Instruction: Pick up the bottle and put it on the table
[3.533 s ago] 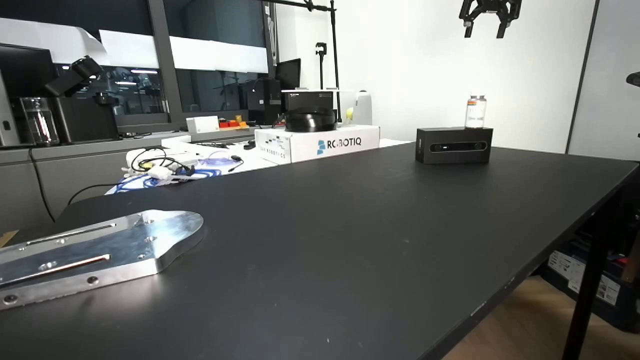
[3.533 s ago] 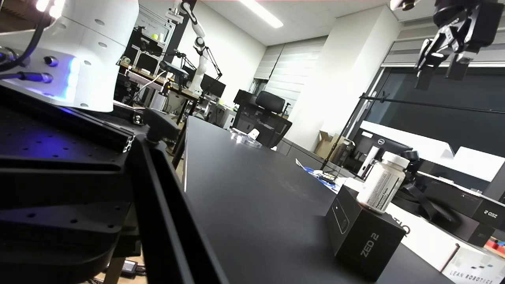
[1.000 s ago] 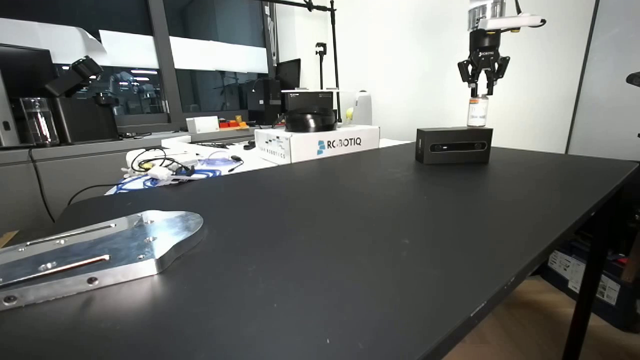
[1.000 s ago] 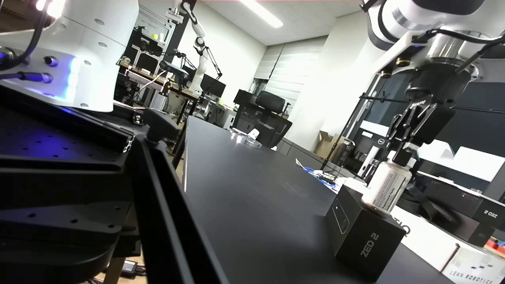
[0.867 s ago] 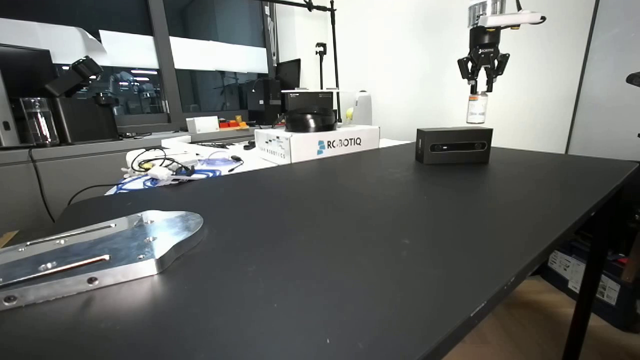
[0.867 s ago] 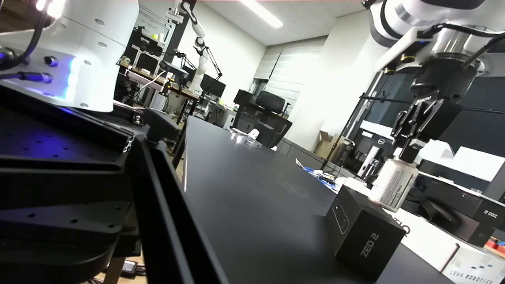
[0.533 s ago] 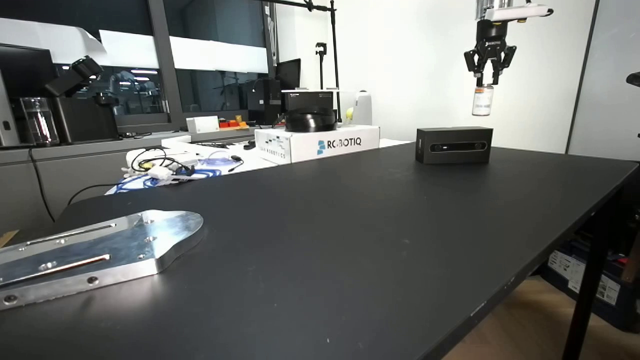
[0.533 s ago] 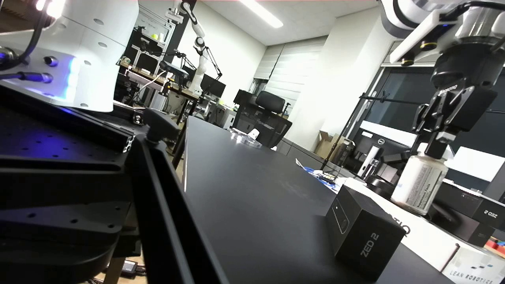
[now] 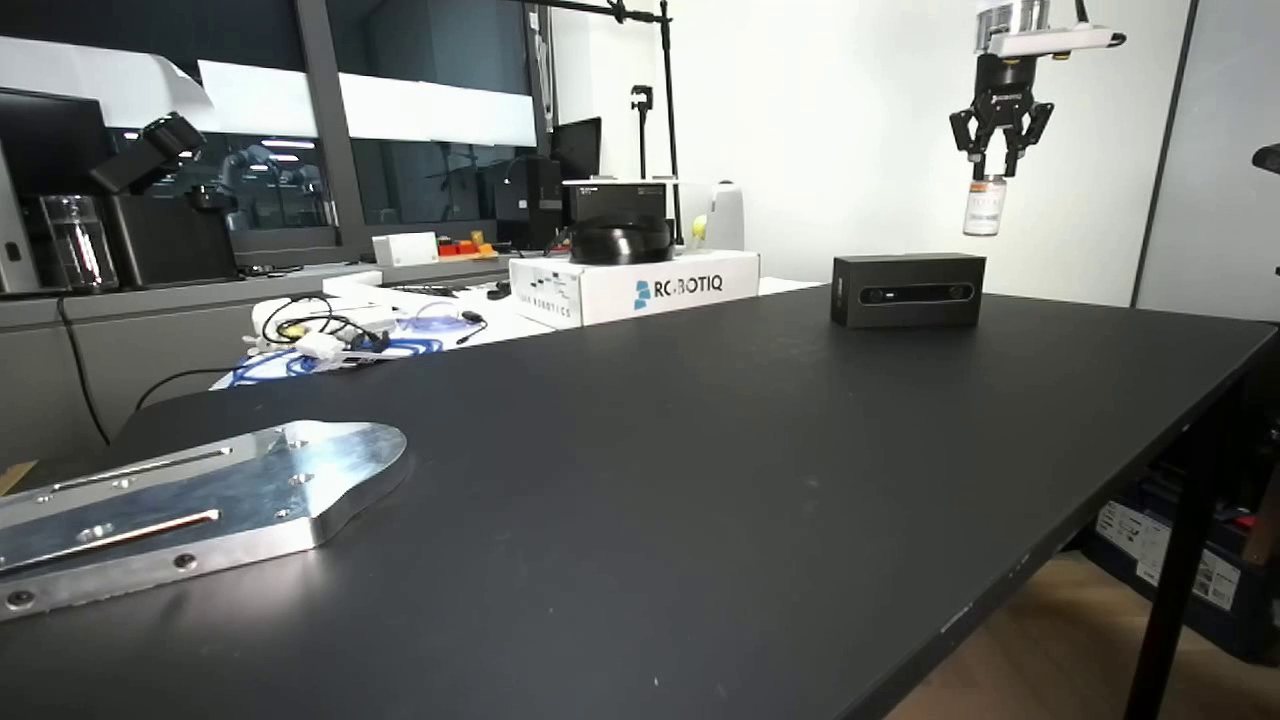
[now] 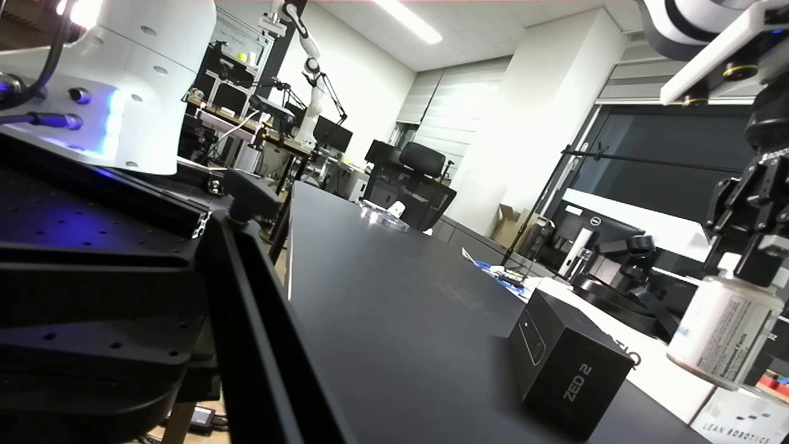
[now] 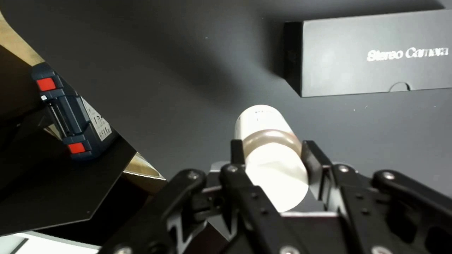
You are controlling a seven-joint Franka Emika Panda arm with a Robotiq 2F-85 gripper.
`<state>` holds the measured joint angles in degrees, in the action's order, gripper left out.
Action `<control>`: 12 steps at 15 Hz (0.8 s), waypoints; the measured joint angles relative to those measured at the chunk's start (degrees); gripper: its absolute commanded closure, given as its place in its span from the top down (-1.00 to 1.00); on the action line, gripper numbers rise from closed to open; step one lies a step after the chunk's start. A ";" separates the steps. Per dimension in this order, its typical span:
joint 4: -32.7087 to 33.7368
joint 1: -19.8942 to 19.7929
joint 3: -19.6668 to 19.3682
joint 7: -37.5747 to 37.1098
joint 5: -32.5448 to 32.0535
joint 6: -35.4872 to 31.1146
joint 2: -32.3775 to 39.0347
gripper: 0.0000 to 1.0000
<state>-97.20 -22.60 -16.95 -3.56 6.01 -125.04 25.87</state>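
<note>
Your pincer (image 9: 994,174) points down beneath its wrist (image 9: 1012,17) in an exterior view, fingers (image 11: 312,157) clamped partway together; your arm (image 10: 666,28), cropped by the frame, leaves its pose hard to judge.

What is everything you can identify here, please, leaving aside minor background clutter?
table: 1, black, foreground of an exterior view
ZED 2 box: 1, black, on the table
bottle: 1, whitish, held above the table
metal plate: 1, silver, on the table
Robotiq carton: 1, white, beyond the table
cables: several, blue and black, near the Robotiq carton
case: 1, dark blue, past the table edge
office chair: 1, black, beyond the table
monitors: several, black, background
distant robot arm: 1, white, background
gripper: 1, black, closed around the bottle's top
robot base: 1, white, beside the table
robot arm: 1, white, above the gripper
</note>
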 measured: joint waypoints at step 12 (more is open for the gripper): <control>21.61 -1.75 3.55 0.08 2.08 6.05 16.88 -0.62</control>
<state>-75.59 -24.36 -13.40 -3.48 8.09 -118.98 42.74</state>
